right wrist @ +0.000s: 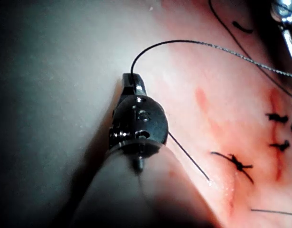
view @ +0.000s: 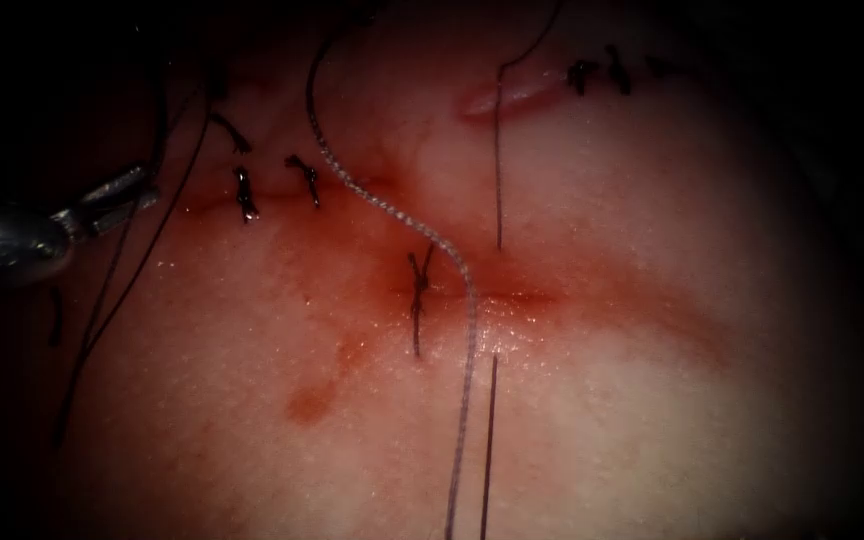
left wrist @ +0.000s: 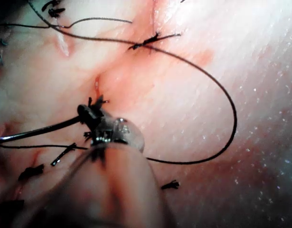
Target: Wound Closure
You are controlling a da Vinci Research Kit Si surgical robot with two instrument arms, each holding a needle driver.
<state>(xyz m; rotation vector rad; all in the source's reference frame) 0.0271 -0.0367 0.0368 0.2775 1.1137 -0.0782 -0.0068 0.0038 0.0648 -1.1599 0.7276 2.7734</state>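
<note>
On the tissue (view: pixel 652 420) the cut (view: pixel 522 297) runs across, wet with red fluid. My left tool (view: pixel 147 195) lies at the cut's left end, its jaws (left wrist: pixel 89 113) shut on the curved needle beside a knot. My right tool (right wrist: pixel 133 80) is shut on the thread (right wrist: pixel 183 42), which arcs away from its tip. That pale braided thread (view: pixel 392 212) crosses the cut and runs down the picture. A dark thread (view: pixel 498 170) enters the tissue above the cut and comes out below it (view: pixel 492 420).
A tied stitch (view: pixel 419 290) sits just left of the thread crossing. Two more stitches (view: pixel 244 195) close the left part, and others (view: pixel 597 75) close a second cut at the far right. Loose dark strands (view: pixel 112 300) trail past the left tool.
</note>
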